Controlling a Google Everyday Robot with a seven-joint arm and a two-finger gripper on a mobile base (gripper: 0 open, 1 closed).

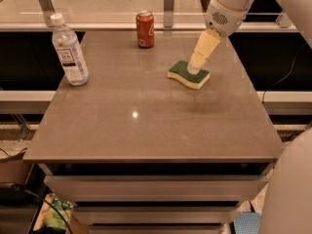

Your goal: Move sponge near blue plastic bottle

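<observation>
Tabletop: grey, with a slight sheen, and three items on it.

Sponge: lies flat in the right half, toward the far edge and inboard of the far right corner. Green scouring face up, pale yellow foam showing along the near side.

End effector: cream-coloured and angled down from the arm at upper right. Its tip is on or somewhere above the green top of the sponge, toward the sponge's far side. Cannot tell whether it is spread or pressed together, but it has no hold on the sponge.

Bottle: upright near the far left corner, close to the left edge. Clear bluish plastic, white cap on, white-and-blue label round the middle. Fill level not readable.

Can: red, upright at the far edge, roughly mid-width. Whether the top is opened cannot be made out.

Sponge and bottle are well apart, on opposite halves of the tabletop. The can stands between them, farther back.
</observation>
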